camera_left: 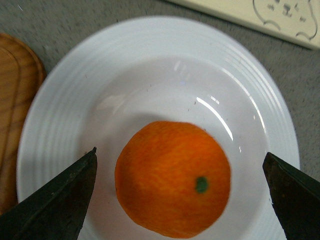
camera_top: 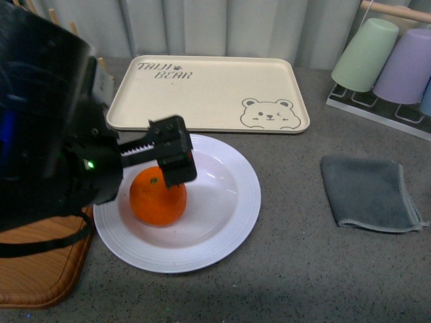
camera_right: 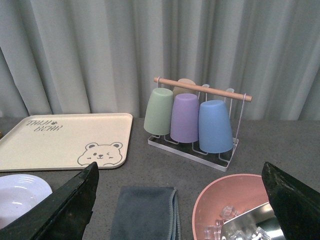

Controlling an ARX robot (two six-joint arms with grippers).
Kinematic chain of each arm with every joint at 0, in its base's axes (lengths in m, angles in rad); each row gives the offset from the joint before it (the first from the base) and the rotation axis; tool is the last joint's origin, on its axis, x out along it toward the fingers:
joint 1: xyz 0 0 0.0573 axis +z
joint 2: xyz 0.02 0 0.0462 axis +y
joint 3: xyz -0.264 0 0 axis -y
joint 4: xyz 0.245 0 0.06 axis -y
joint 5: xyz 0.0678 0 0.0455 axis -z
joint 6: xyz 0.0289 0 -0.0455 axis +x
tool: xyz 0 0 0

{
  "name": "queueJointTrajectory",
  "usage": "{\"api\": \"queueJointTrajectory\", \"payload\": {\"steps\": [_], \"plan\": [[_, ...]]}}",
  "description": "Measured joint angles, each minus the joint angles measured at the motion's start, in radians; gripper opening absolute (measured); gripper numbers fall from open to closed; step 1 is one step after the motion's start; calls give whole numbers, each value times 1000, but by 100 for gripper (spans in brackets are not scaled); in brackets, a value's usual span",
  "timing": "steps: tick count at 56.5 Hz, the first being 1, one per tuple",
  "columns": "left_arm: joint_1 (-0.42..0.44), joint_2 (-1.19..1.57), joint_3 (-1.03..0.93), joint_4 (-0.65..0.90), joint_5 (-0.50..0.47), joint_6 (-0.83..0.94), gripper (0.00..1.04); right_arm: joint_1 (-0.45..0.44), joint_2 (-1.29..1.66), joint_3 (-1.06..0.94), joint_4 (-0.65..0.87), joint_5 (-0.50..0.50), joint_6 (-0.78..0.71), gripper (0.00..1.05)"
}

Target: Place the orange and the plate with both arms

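Note:
The orange (camera_top: 157, 199) lies in the well of the white ridged plate (camera_top: 229, 222) on the grey counter. My left gripper (camera_top: 172, 156) hovers just above the orange, open. In the left wrist view the orange (camera_left: 172, 177) sits between the spread fingertips (camera_left: 60, 200) without touching them, on the plate (camera_left: 150, 65). My right gripper (camera_right: 180, 200) is open and empty, held above the counter's right side; it is out of the front view. A piece of the plate's rim (camera_right: 20, 192) shows in the right wrist view.
A beige bear tray (camera_top: 202, 91) lies behind the plate. A wooden board (camera_top: 40, 269) is at the left. A grey cloth (camera_top: 367, 192) lies to the right. A rack of cups (camera_top: 397, 64) stands at the back right. A pink bowl (camera_right: 215, 200) holds ice.

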Motion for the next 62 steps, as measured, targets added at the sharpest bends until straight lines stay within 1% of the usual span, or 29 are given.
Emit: {"api": "queueJointTrajectory", "payload": {"steps": [9, 25, 40, 41, 42, 43, 45, 46, 49, 51, 53, 54, 57, 58, 62], "plan": [[53, -214, -96, -16, -57, 23, 98, 0, 0, 0, 0, 0, 0, 95], [174, -601, -279, -147, -159, 39, 98, 0, 0, 0, 0, 0, 0, 95], [182, -625, -286, -141, -160, 56, 98, 0, 0, 0, 0, 0, 0, 95], [187, -611, -302, -82, -142, 87, 95, 0, 0, 0, 0, 0, 0, 95], [193, -595, -328, 14, -117, 127, 92, 0, 0, 0, 0, 0, 0, 95], [196, -587, -341, 63, -108, 150, 90, 0, 0, 0, 0, 0, 0, 95], [208, -568, -398, 237, -80, 242, 83, 0, 0, 0, 0, 0, 0, 95], [211, -566, -412, 274, -74, 265, 81, 0, 0, 0, 0, 0, 0, 95], [231, -585, -469, 443, -55, 381, 70, 0, 0, 0, 0, 0, 0, 95], [242, -610, -479, 483, -45, 414, 65, 0, 0, 0, 0, 0, 0, 95], [257, -652, -486, 490, -36, 452, 58, 0, 0, 0, 0, 0, 0, 95], [260, -662, -489, 489, -33, 460, 56, 0, 0, 0, 0, 0, 0, 95], [277, -715, -508, 469, -18, 492, 45, 0, 0, 0, 0, 0, 0, 95], [279, -722, -512, 464, -15, 496, 43, 0, 0, 0, 0, 0, 0, 95], [295, -770, -534, 425, -1, 515, 31, 0, 0, 0, 0, 0, 0, 95]]}}
